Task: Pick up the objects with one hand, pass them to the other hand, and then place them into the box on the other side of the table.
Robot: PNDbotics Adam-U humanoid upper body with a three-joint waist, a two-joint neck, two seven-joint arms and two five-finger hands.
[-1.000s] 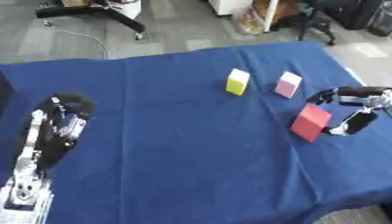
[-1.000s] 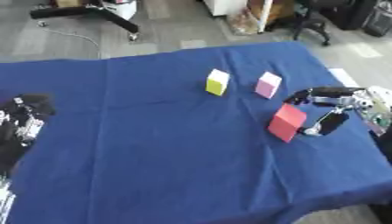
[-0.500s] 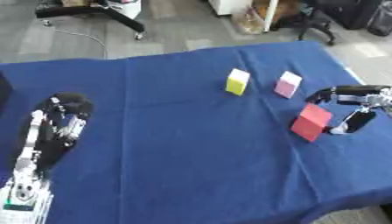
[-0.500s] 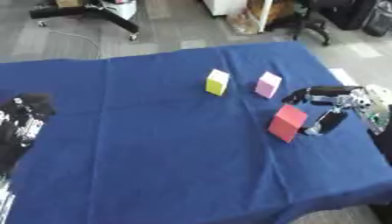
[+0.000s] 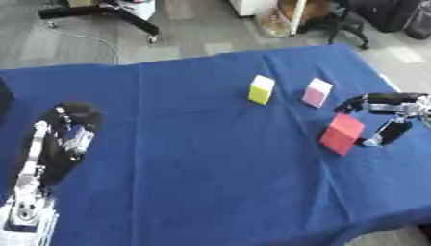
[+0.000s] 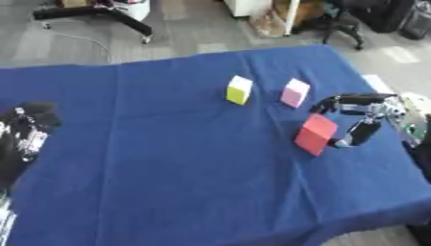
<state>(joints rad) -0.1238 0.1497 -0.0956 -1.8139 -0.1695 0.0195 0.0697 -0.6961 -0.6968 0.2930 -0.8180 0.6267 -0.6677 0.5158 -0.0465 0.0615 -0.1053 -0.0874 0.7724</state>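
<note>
A red block [image 5: 342, 134] stands tilted on the blue table [image 5: 202, 158] at the right. My right hand [image 5: 400, 108] is beside it, open: the fingers [image 5: 363, 101] reach over the block's top corner and the thumb [image 5: 392, 131] hangs just off its right face. I cannot tell whether they touch it. A yellow block [image 5: 262, 89] and a pink block [image 5: 317, 92] stand farther back, side by side. My left hand [image 5: 70, 129] is raised above the table at the far left, fingers relaxed and holding nothing.
A dark object [image 5: 3, 97] shows at the table's left edge. The table's right edge runs close behind my right hand. Beyond the far edge are grey floor, a chair base [image 5: 101, 12] and furniture.
</note>
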